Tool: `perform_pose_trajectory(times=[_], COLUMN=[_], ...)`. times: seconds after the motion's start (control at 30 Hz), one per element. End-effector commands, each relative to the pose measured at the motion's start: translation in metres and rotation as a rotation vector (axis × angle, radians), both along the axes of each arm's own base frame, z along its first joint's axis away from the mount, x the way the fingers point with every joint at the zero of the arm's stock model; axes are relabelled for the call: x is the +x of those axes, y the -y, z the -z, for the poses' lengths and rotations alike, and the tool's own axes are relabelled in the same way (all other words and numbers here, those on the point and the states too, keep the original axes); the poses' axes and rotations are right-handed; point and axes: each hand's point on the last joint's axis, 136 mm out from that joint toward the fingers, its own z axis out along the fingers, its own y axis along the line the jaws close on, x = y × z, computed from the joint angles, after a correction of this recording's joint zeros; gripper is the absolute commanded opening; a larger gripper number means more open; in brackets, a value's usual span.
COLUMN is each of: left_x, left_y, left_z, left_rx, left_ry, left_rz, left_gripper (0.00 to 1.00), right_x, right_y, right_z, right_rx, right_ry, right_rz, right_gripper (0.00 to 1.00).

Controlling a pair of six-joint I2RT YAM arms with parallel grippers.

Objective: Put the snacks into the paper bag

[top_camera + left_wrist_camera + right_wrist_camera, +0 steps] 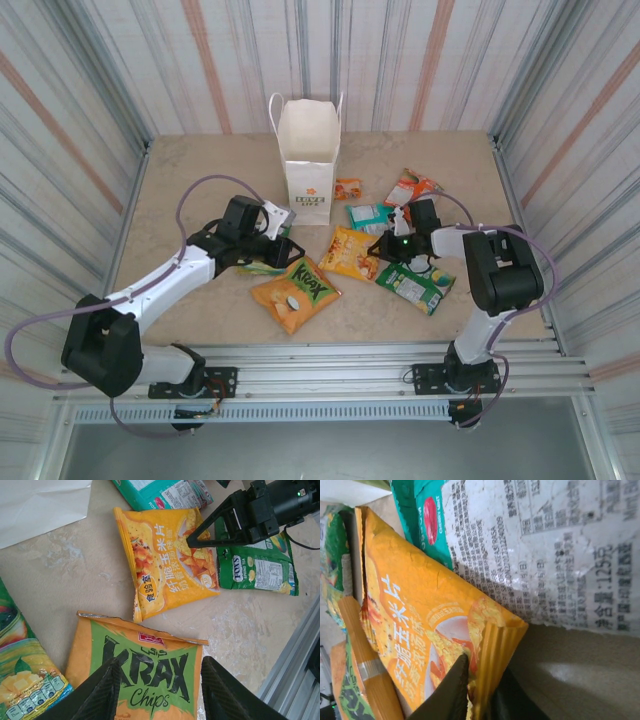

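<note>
Right gripper [479,672] (fingers mostly cropped), jaws pinching the crimped edge of a yellow-orange foil snack packet [165,565] on the beige bench [200,180]; left gripper [160,664], jaws spread, above a partly cropped orange Krax foil packet [145,665]. White paper bag [310,160] stands behind both.

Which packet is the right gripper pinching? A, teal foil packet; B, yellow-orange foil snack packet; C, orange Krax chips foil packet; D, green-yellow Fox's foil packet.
B: the right gripper is shut on the crimped edge of the yellow-orange foil snack packet.
</note>
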Motion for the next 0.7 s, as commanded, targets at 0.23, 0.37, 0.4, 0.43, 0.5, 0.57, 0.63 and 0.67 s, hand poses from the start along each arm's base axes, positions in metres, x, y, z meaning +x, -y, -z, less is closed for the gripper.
perform_pose_trajectory(times=[0.23,0.37,0.4,0.43,0.5,0.57,0.63,0.67], left_x=[0.011,0.021,0.023,0.025,0.030,0.038,0.044,0.049], left_y=[-0.007,-0.015,-0.016,-0.016,-0.019,-0.025,-0.029,-0.031], left_z=[-0.020,-0.035,-0.041,-0.046,-0.059,-0.070,-0.081,-0.088], left_rx=[0.039,0.070,0.071,0.069,0.074,0.092,0.093,0.086], left_ry=[0.042,0.061,0.069,0.077,0.097,0.109,0.119,0.123], left_rz=[-0.062,-0.127,-0.136,-0.144,-0.175,-0.226,-0.263,-0.286], left_gripper=[0.45,0.44,0.44,0.45,0.45,0.45,0.46,0.46], right_x=[-0.007,-0.004,-0.002,-0.001,0.003,0.006,0.008,0.009], right_y=[0.010,0.016,0.017,0.018,0.024,0.027,0.030,0.030], right_z=[-0.046,-0.080,-0.091,-0.101,-0.126,-0.153,-0.181,-0.196], right_rx=[-0.025,-0.051,-0.061,-0.066,-0.102,-0.126,-0.139,-0.135], right_ry=[0.083,0.136,0.149,0.163,0.197,0.233,0.278,0.302], right_rz=[-0.009,0.023,0.036,0.045,0.088,0.118,0.150,0.165], right_gripper=[0.00,0.00,0.00,0.00,0.00,0.00,0.00,0.00])
